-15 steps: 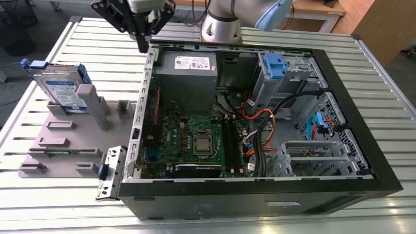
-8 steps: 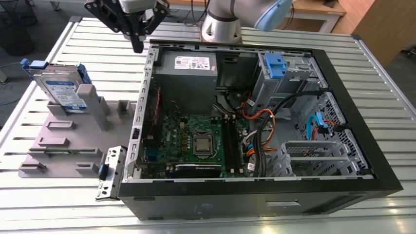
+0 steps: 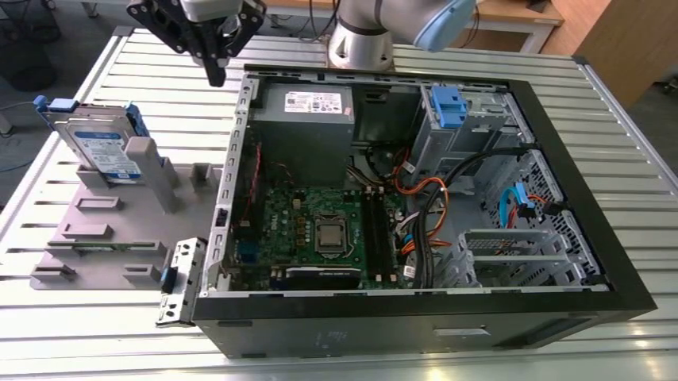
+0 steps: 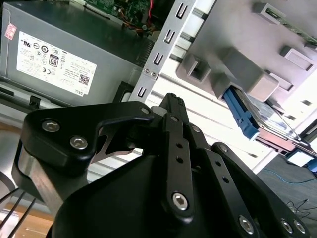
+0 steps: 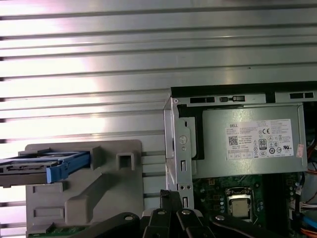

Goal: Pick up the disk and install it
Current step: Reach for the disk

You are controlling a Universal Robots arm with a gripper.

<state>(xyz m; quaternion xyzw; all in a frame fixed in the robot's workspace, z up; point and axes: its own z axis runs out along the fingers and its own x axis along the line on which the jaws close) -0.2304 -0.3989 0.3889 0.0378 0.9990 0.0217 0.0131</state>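
Note:
The disk (image 3: pixel 101 147) is a silver drive with a white-and-blue label in a blue bracket. It stands tilted on edge in the grey holder (image 3: pixel 106 230) at the exterior view's left. Both wrist views show it edge-on, as the disk (image 4: pixel 271 118) and the disk (image 5: pixel 42 166). My black gripper (image 3: pixel 217 73) hangs above the slatted table, beside the open computer case's back left corner and to the right of the disk. Its fingers (image 4: pixel 171 106) are shut together with nothing between them. The gripper's tips (image 5: pixel 171 197) point at the case's edge.
The open computer case (image 3: pixel 424 305) lies on the table with its motherboard (image 3: pixel 317 230) exposed. A grey power supply box (image 3: pixel 307 103) sits at its back, and a blue-handled drive cage (image 3: pixel 450 107) at the back right. A loose metal bracket (image 3: pixel 178 282) lies by the case's front left corner.

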